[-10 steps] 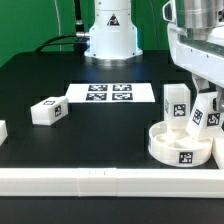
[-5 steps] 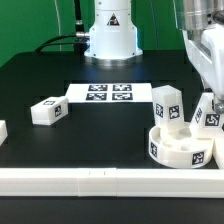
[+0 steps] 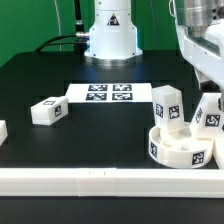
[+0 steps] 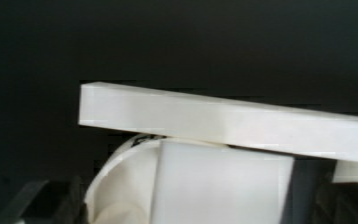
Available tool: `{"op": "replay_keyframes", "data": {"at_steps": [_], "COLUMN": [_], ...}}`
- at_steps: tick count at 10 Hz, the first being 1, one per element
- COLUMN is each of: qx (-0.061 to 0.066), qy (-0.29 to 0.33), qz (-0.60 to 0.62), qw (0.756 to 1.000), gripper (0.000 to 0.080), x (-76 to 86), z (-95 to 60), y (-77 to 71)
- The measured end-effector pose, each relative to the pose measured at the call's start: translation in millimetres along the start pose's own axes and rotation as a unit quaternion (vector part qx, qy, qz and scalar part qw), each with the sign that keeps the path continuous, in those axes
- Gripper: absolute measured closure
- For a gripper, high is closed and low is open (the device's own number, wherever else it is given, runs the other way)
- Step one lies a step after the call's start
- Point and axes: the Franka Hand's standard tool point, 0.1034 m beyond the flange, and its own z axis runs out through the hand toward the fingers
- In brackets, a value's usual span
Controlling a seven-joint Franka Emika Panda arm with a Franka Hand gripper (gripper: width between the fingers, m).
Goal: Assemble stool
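**Claw above the stool's leg at the picture's edge, grip open**

The claw (image 3: 212,90) hangs at the exterior view's right edge, directly over a leg (image 3: 210,113) that stands up from the seat (image 3: 178,150). It is spread open, though the frame edge cuts it off. The wrist view gives the claw's two dark fingers, wide apart at the bottom corners, and a long white bar across the top of an upright white block (image 4: 211,115), with a rounded white shape beneath.

The seat, a thick round disc, sits near the front rail (image 3: 100,180), at the exterior view's right. A second leg (image 3: 167,105) stands upright at the seat's rim on the exterior view's left side, just beside the first, with a narrow gap between them. It hems the claw in on that side.

Beyond the seat, the black table (image 3: 100,140) lies open toward the exterior view's left. The marker board (image 3: 108,93) lies flat farther back, before the robot's base (image 3: 110,35). A loose leg (image 3: 48,110) lies well apart from the seat, and another white piece (image 3: 2,130) is cut off by the picture's edge.

The legs, the seat wall and the marker board carry black-and-white square tags. No writing is readable.
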Motion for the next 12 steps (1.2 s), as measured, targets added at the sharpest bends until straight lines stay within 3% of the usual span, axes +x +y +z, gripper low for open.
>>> {"op": "replay_keyframes", "data": {"at_steps": [2, 6, 7, 8, 12], "qx": [0.007, 0.004, -0.011, -0.015, -0.015], "qy": [0.0, 0.001, 0.008, 0.009, 0.022], "qz": [-0.015, -0.087, -0.17, -0.221, -0.367], "qw": [1.0, 0.996, 0.985, 0.975, 0.93], "gripper": [0.0151, 0.0151, 0.0151, 0.0151, 0.0151], "x": [-0.4, -0.6, -1.9, -3.6, -5.9], "z": [-6.9, -4.9, -6.1, -8.9, -11.6], "y": [-4.0, -2.8, -1.3, -3.5, -8.6]}}
